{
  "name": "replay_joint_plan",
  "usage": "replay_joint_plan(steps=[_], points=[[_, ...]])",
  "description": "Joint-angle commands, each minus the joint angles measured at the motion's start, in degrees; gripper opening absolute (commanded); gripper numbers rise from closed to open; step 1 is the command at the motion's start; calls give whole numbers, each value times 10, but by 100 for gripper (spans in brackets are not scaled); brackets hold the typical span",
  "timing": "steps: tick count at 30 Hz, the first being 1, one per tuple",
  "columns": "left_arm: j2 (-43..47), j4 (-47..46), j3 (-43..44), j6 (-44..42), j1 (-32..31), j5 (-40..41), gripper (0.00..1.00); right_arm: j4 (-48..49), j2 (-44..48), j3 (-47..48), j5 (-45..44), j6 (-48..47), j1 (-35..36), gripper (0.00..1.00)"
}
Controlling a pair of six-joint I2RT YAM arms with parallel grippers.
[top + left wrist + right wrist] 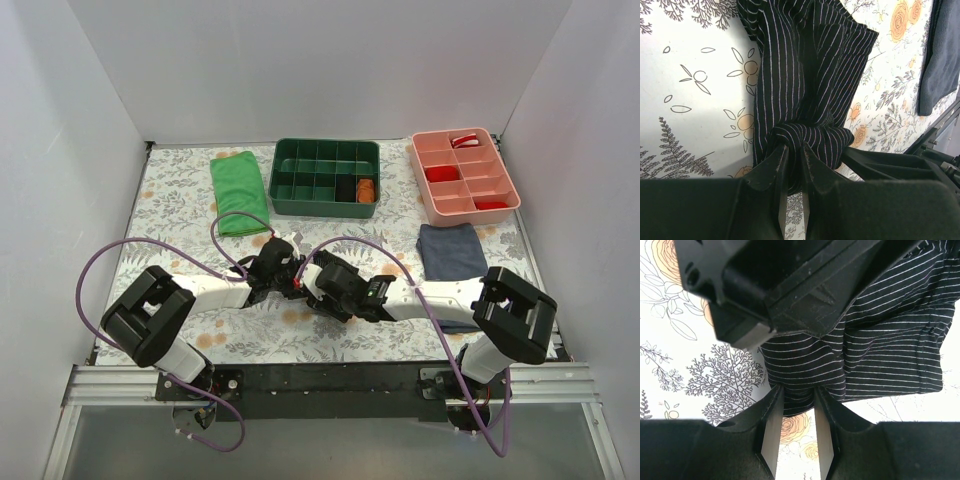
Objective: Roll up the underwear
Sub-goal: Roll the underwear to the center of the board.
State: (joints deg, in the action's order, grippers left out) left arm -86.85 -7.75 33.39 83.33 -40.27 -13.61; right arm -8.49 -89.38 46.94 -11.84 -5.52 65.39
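1. The underwear lies on the floral table cover, just toward 6 o'clock from the table's centre in the top view. Both grippers meet over it there and hide nearly all of it.
2. The left gripper has its fingers pressed almost together, pinching a bunched knot of the black pinstriped fabric at their tips. From that pinch the cloth runs toward 12 o'clock in the left wrist view, creased in long folds.
3. The right gripper holds its jaws a little apart, with a thicker fold of the same fabric filling the gap at the tips. The rest of the cloth spreads toward 2 o'clock in the right wrist view, and the other gripper's black body overhangs it at 12 o'clock.
4. In the top view the grippers face each other, nearly touching, the left one at 10 o'clock of the right.
5. A navy garment lies at 3 o'clock of the grippers, apart from the underwear.
6. A green cloth lies at 11 o'clock, a green compartment tray at 12, and a pink tray holding red pieces at 1 o'clock
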Motion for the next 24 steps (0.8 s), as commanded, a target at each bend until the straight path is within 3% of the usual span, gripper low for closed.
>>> replay_joint_plan(steps=[1, 9, 19, 24], points=[[-24, 53, -8, -17, -4, 6, 0, 27, -54, -26, 62, 25, 3, 37], [-25, 66, -2, -20, -2, 10, 0, 40, -60, -36, 113, 58, 2, 35], [-19, 73, -1, -23, -1, 12, 0, 41, -62, -36, 115, 69, 3, 40], [-15, 73, -6, -21, 0, 14, 0, 23, -77, -26, 107, 74, 3, 37]])
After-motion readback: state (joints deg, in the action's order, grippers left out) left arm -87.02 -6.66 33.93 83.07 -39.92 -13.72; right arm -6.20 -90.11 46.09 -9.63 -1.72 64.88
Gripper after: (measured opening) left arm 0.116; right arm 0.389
